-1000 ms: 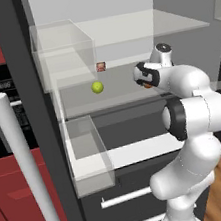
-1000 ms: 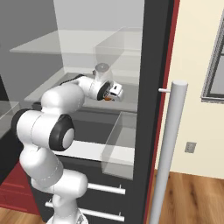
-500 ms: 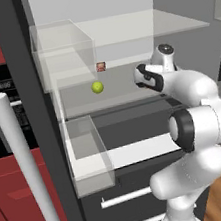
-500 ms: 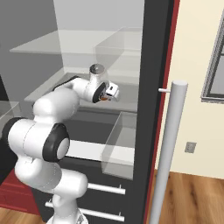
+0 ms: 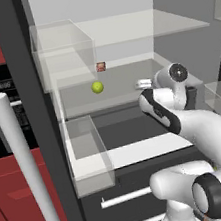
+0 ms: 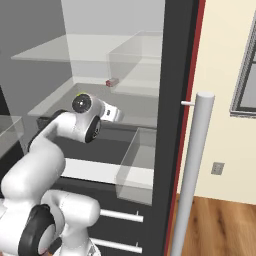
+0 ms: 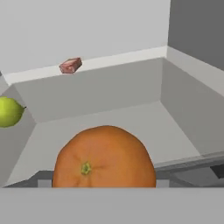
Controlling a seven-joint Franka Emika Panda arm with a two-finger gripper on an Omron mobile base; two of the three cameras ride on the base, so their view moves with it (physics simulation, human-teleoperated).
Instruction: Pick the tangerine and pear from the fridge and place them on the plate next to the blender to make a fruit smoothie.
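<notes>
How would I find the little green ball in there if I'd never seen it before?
Look in the open fridge with the pale inside, at the glass shelf halfway up. Near the back sits the pear, a small round yellow-green ball. The reddish-brown box behind it is square-edged, and the tangerine close in front of the hand camera is orange and looks much bigger there, so the green ball is the pear.

Tangerine [image 7: 104, 157] big at bottom centre, stem end w/ green nub facing cam. Pear [image 7: 9, 112] at left edge, partly cut off, well apart from tangerine. Small reddish-brown box [image 7: 70, 65] upper left, on pale ledge by back wall. Grey fridge [image 7: 131, 92] shelf floor between, side wall at right.
</notes>
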